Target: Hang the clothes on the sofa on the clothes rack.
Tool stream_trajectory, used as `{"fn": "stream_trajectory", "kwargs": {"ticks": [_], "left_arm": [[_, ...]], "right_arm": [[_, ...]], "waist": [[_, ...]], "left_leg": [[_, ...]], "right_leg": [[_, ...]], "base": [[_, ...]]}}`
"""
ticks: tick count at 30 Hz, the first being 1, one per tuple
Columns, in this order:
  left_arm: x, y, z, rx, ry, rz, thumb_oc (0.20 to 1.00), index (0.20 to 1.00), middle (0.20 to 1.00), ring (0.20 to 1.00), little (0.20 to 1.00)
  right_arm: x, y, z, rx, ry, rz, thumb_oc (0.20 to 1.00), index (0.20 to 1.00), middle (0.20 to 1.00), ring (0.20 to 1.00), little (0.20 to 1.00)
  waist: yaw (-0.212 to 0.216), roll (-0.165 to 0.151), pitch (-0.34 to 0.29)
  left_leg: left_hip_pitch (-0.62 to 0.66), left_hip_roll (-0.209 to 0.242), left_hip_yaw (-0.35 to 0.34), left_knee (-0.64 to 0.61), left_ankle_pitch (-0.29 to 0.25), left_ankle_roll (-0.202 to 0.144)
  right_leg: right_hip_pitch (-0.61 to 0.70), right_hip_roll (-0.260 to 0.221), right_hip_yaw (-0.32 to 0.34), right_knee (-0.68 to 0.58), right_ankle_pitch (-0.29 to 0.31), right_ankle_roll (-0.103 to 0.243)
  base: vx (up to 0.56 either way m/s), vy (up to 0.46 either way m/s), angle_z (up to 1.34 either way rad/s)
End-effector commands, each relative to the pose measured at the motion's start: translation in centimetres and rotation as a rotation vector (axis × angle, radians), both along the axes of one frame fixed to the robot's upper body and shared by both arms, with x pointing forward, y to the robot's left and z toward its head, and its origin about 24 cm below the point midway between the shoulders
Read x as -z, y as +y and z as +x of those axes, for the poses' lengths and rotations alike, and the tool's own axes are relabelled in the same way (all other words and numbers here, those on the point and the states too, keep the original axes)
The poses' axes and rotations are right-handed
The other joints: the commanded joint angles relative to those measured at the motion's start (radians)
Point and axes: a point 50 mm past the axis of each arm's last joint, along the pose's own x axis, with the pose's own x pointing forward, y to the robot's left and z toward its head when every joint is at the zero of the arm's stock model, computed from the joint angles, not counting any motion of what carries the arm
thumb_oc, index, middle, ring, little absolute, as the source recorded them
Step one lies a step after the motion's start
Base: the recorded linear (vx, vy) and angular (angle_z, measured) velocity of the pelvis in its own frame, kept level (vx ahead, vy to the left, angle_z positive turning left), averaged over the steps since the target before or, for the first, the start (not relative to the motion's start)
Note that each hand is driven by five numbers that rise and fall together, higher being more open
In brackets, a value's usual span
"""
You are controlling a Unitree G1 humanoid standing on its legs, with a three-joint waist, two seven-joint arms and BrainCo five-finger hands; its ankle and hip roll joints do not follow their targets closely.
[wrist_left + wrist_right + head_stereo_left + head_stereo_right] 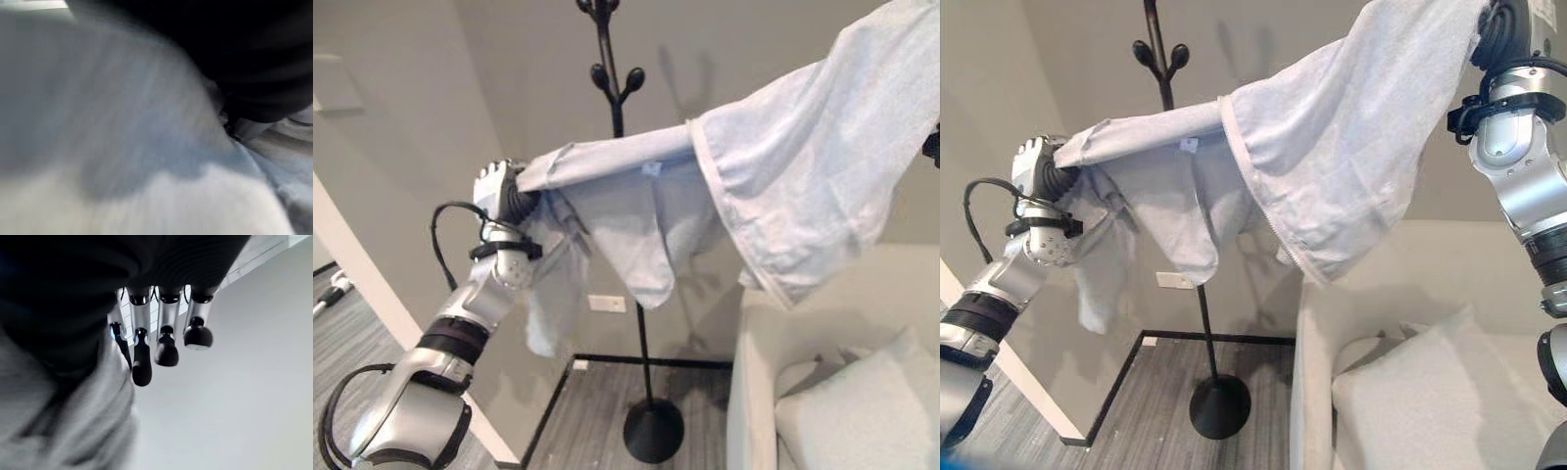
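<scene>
- The shirt (1263, 147), pale and light, is stretched in the air between both hands, in front of the rack (1167, 73), above the floor and the sofa (1381, 294).
- The left hand (501, 188) is clamped on one end of the cloth, bunched in its fist.
- The right hand (161, 340) carries the other end high; its fingers hang fairly straight, so the cloth seems draped over it rather than pinched.
- Risk, as I judge it: that loose end could slide off and drop to the sofa, or the hanging folds could miss the rack's prongs.
- The right eye view shows the right arm, cut off in the left eye view.
- The right wrist view shows the fingers; the left wrist view is mostly cloth.
</scene>
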Motion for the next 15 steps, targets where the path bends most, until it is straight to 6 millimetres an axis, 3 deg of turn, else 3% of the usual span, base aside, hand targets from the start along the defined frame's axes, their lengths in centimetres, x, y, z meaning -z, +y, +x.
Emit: {"fn": "stream_trajectory", "kwargs": {"ticks": [1,2,4,5,11,15], "left_arm": [[-1.8,2.1,-1.1,-0.048,-0.111,-0.132,0.200,0.200,0.200,0.200,0.200],[-1.7,2.1,-1.1,-0.048,-0.111,-0.133,0.200,0.200,0.200,0.200,0.200],[-1.1,1.7,-1.5,-0.036,-0.126,-0.109,0.200,0.200,0.200,0.200,0.200],[-1.2,0.6,-1.5,-0.014,-0.139,-0.067,0.200,0.200,0.200,0.200,0.200],[-2.7,-1.7,-1.3,0.032,-0.181,0.022,0.200,0.200,0.200,0.200,0.200],[-3.9,-1.3,-1.8,-0.020,-0.219,0.088,0.200,0.200,0.200,0.200,0.200]], "right_arm": [[-3.1,-1.9,-3.5,0.083,-0.176,0.035,0.200,0.200,0.200,0.200,0.200],[-3.2,-1.9,-3.5,0.083,-0.176,0.033,0.200,0.200,0.200,0.200,0.200],[-2.6,-1.2,-3.6,0.050,-0.200,0.029,0.200,0.200,0.200,0.200,0.200],[-2.0,-0.7,-4.0,0.048,-0.224,0.001,0.200,0.200,0.200,0.200,0.200],[-1.9,0.1,-4.3,0.017,-0.271,-0.002,0.200,0.200,0.200,0.200,0.200],[-2.2,1.1,-4.1,0.003,-0.299,-0.018,0.200,0.200,0.200,0.200,0.200]], "waist": [[0.001,0.023,-0.036],[0.003,0.024,-0.036],[0.000,0.066,-0.039],[-0.005,0.076,-0.047],[-0.002,0.076,-0.055],[0.006,0.074,-0.050]], "left_leg": [[0.058,-0.062,0.065,0.000,-0.025,0.025],[0.060,-0.061,0.067,0.000,-0.026,0.024],[0.081,-0.087,0.058,0.000,-0.029,0.027],[0.097,-0.129,0.093,0.000,-0.050,0.041],[0.082,-0.225,0.127,0.001,-0.102,0.098],[0.081,-0.276,0.161,0.003,-0.146,0.137]], "right_leg": [[0.145,-0.104,0.057,-0.240,0.106,0.161],[0.146,-0.103,0.059,-0.240,0.106,0.161],[0.165,-0.131,0.072,-0.246,0.103,0.178],[0.158,-0.184,0.086,-0.260,0.118,0.203],[0.093,-0.278,0.118,-0.261,0.172,0.252],[0.051,-0.310,0.113,-0.216,0.228,0.257]], "base": [[0.31,0.231,-0.13],[0.32,0.241,-0.02],[0.31,0.337,-0.36],[0.34,0.486,-0.66],[0.13,0.273,-0.20],[0.12,0.206,0.05]]}}
